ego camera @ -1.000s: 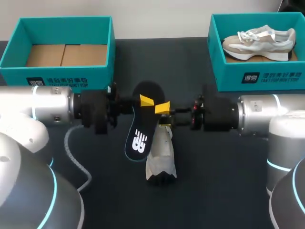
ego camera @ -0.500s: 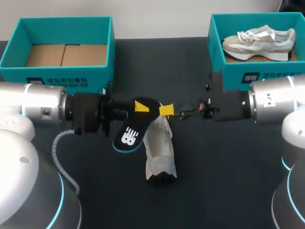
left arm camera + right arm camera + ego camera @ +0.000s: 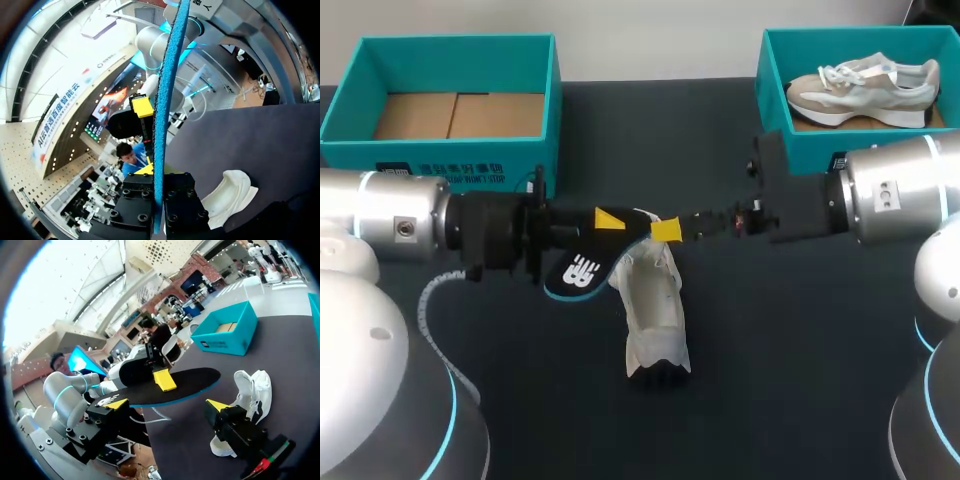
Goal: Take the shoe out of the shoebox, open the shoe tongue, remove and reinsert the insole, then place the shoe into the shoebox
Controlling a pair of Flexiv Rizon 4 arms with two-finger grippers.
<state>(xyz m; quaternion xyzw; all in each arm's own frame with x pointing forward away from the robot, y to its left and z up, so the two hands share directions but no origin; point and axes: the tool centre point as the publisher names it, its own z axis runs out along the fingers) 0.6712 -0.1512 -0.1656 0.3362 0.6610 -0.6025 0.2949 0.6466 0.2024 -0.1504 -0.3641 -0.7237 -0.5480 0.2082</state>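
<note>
My left gripper [image 3: 608, 220] is shut on a black insole [image 3: 582, 268] with a white logo and holds it in the air over the middle of the table. In the left wrist view the insole [image 3: 167, 100] stands edge-on, pinched in my left gripper [image 3: 159, 197]. My right gripper [image 3: 667, 232] stands open at the insole's right end. Its fingers straddle the insole [image 3: 172, 385] without touching it, as my right gripper [image 3: 167, 405] shows. The cream shoe [image 3: 655, 315] lies on the table just below both grippers, also seen as the shoe [image 3: 230, 192] and the shoe [image 3: 252, 390].
A teal shoebox [image 3: 545, 110] with a bare cardboard floor stands at the back left. A second teal shoebox [image 3: 775, 110] at the back right holds another pale shoe [image 3: 865, 85]. A grey cable [image 3: 445, 300] loops on the table under my left arm.
My right gripper opened and let go of the insole. My left arm drew the insole leftward and laid it flatter. My right arm shifted back towards the right box.
</note>
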